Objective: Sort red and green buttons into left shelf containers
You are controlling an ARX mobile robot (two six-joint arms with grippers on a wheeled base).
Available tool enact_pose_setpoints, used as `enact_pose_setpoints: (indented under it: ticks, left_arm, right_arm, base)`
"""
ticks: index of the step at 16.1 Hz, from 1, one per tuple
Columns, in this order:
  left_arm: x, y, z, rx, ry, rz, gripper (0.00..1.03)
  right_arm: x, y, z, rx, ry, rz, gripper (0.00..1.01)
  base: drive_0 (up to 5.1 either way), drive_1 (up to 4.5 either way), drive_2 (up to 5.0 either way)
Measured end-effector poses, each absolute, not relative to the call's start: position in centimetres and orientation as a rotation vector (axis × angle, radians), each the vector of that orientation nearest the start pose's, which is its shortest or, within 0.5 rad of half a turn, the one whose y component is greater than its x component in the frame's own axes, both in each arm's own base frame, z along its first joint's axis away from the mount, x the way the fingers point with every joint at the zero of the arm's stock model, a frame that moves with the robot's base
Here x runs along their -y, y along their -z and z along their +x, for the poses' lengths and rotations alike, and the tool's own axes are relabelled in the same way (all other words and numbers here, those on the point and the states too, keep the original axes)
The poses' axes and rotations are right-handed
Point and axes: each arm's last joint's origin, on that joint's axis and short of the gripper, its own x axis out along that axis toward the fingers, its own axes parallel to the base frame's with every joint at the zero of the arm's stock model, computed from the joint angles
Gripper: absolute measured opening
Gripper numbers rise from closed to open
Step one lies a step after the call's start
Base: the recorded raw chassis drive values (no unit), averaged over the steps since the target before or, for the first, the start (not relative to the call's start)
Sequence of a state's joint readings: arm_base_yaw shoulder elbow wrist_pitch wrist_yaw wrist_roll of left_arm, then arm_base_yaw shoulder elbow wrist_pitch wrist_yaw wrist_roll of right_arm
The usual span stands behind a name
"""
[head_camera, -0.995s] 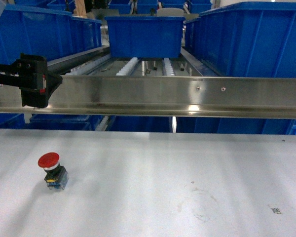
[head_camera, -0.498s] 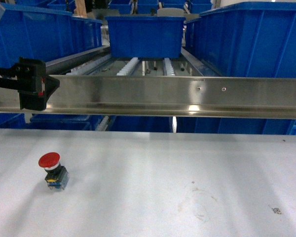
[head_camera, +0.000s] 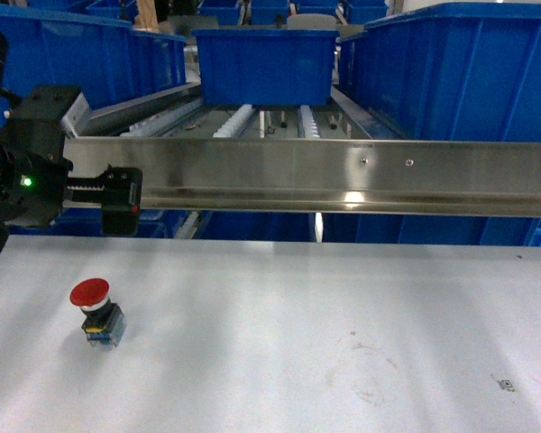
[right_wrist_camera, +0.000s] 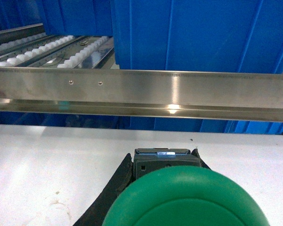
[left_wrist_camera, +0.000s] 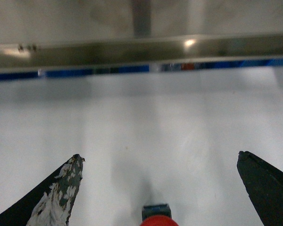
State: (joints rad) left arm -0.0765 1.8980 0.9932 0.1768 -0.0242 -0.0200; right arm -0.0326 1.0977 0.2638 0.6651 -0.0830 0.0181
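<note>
In the head view the red button [head_camera: 95, 311] stands upright on the white surface [head_camera: 343, 307] near its left edge, well short of the steel rail [head_camera: 343, 176] that runs along the far edge, and nothing touches it. The left hand [head_camera: 122, 198] hangs above and behind it, in front of the rail; from here I cannot tell how wide it is. Beyond the rail the blue bins [head_camera: 63, 59] on the left of the shelf show no button inside, though their insides are mostly hidden. In the left wrist view the two dark fingers [left_wrist_camera: 61, 188] are spread wide with only bare surface between them, and the red button [left_wrist_camera: 156, 217] peeks in at the bottom edge, roughly centred between them, so this hand is lined up over it but has not taken it. In the right wrist view the green button [right_wrist_camera: 185, 200] fills the lower frame, its dark body seated between the fingers of the right hand [right_wrist_camera: 165, 165], which appears clamped on it, above the surface and facing the rail and a blue bin [right_wrist_camera: 203, 35]. Judged from this, neither button is sorted yet: the green one is in hand and needs carrying to a left bin, and the red one is not yet picked up.
</note>
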Motion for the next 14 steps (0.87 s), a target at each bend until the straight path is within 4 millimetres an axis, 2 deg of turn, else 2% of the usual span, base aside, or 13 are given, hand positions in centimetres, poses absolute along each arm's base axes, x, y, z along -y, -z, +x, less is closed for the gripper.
enact_pose_setpoints:
  ticks: [3,7,14]
  left_arm:
    - [4.2,-11.2,37.9,-0.863,-0.021,0.019,0.98]
    - [5.8,-10.6,38.1,-0.927,-0.072,-0.019,0.98]
    - [4.8,-8.2,37.1,-1.003,-0.103,-0.068,0.98]
  right_arm:
    - [0.4,-18.1,20.4,-0.169,-0.049,0.028,0.28]
    - [0.4,-18.1,20.4,-0.169,-0.049,0.028,0.28]
    - [0.4,-18.1,20.4,-0.169,-0.049,0.028,0.28]
  base:
    - [0.0,0.0,0.0]
    - [0.0,0.0,0.0]
    - [0.0,0.0,0.0]
